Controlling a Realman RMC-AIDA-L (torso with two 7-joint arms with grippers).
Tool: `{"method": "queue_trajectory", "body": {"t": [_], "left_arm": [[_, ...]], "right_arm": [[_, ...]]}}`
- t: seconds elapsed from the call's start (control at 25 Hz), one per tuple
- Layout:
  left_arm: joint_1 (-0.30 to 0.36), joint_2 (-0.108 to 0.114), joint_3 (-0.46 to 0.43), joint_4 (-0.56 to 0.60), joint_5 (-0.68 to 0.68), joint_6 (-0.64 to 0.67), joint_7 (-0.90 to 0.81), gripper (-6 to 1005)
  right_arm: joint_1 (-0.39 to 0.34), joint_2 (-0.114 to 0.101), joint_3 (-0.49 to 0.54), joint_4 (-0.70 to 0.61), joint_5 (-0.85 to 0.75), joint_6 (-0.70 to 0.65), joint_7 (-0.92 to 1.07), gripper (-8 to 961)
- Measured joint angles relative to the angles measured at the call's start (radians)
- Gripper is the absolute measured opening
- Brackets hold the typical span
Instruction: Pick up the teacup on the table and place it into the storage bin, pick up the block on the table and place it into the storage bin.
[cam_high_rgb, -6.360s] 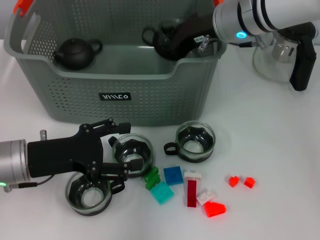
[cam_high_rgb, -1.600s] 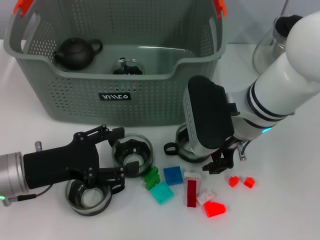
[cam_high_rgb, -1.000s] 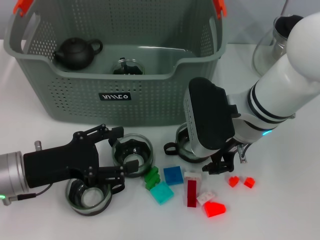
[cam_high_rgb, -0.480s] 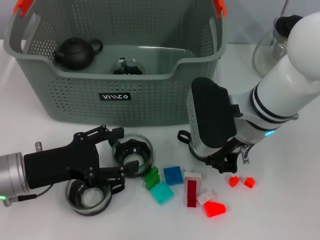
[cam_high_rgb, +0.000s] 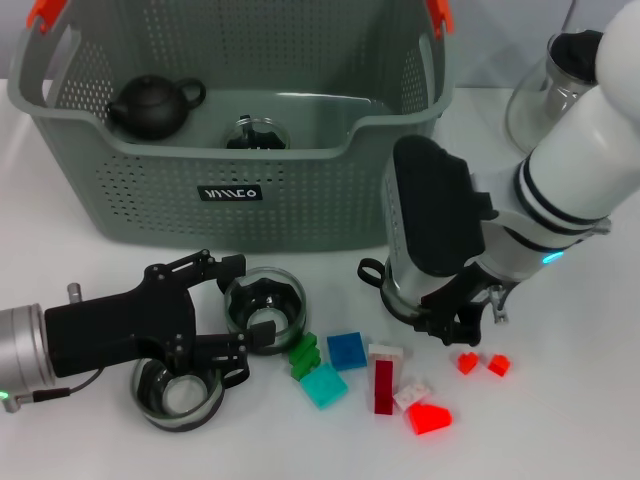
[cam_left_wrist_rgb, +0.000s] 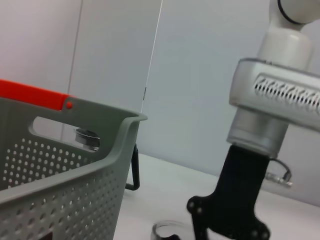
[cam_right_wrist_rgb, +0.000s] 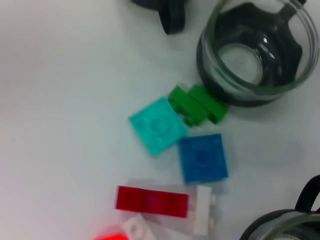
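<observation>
Head view shows my right gripper low over the white table, just in front of the storage bin. It grips a glass teacup whose black handle sticks out to my left; the cup is mostly hidden behind my wrist. Whether it is clear of the table I cannot tell. My left gripper hovers above the table at the near left, its fingers spread wide on either side of a second teacup, with a third teacup just below it. The blocks lie between the arms: green, teal, blue, a dark red bar, and small red pieces farther right. Inside the bin sit a dark teapot and another glass cup. A glass teapot stands behind my right arm.
</observation>
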Motion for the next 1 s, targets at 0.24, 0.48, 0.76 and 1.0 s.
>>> {"method": "queue_trajectory", "body": {"t": [0.24,0.48,0.76,1.0], "left_arm": [[0.000,0.003,0.000,0.002,0.000,0.008,-0.001,934],[-0.003,0.004,0.000,0.002,0.000,0.009,0.000,934],[-0.004,0.005,0.000,0.006,0.000,0.009,0.000,934],[-0.003,0.006,0.000,0.008,0.000,0.009,0.000,934]], "right_arm": [[-0.042,-0.001,0.074,-0.191,0.022,-0.175,0.052,55],[-0.036,-0.003,0.205,-0.393,0.108,-0.377,0.130,55],[0.045,-0.003,0.455,-0.561,0.296,-0.457,0.183,55],[0.056,-0.005,0.541,-0.533,0.302,-0.243,0.099,54]]}}
